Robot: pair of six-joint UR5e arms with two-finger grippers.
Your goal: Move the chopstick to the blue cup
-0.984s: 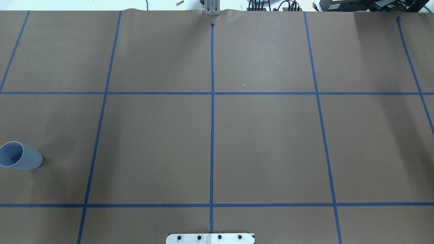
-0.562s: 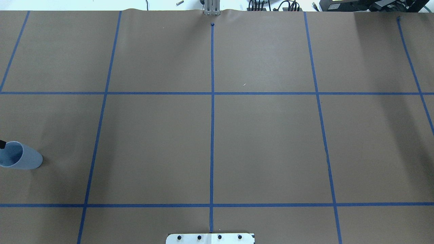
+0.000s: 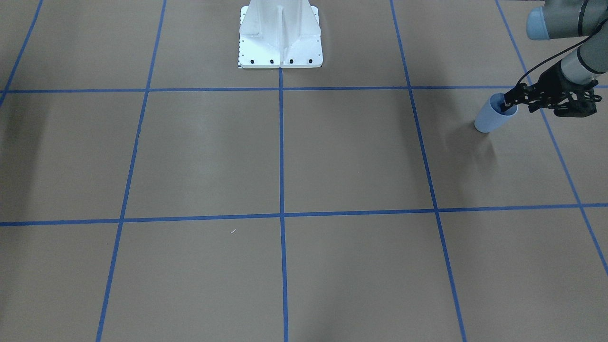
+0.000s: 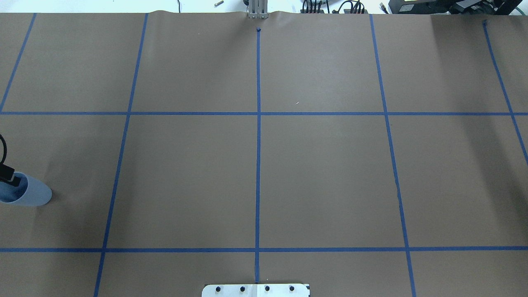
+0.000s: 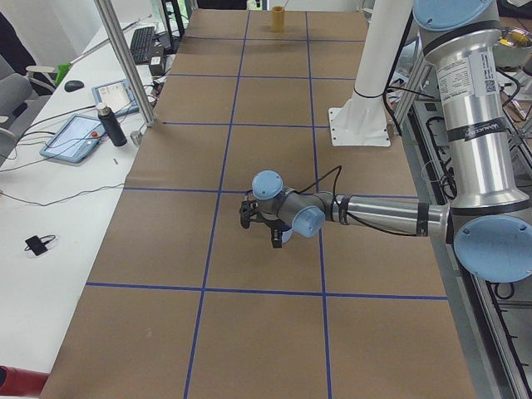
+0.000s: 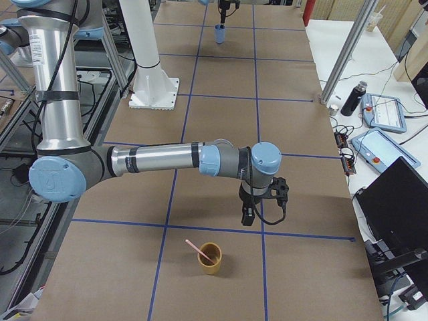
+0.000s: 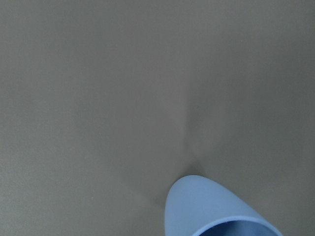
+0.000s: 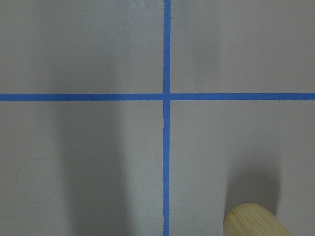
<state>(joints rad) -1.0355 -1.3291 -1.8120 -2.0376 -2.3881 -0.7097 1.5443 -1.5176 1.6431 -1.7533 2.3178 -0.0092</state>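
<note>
The left gripper (image 3: 511,103) is hovering at the rim of the blue cup (image 3: 485,122); whether it is open or closed is unclear. The chopstick (image 6: 194,248) is leaning in a tan cup (image 6: 212,262), well apart from the blue cup. The right gripper (image 6: 245,219) is hanging there too, and its state is equally unclear. The print on the arm label (image 5: 470,81) is too small to read.

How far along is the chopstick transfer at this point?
Nothing done yet: the chopstick leans in the tan cup, far from the blue cup. Under way: the right hand hangs near the tan cup; the left hand is at the blue cup's rim. Left: grasp, carry, drop in.
</note>
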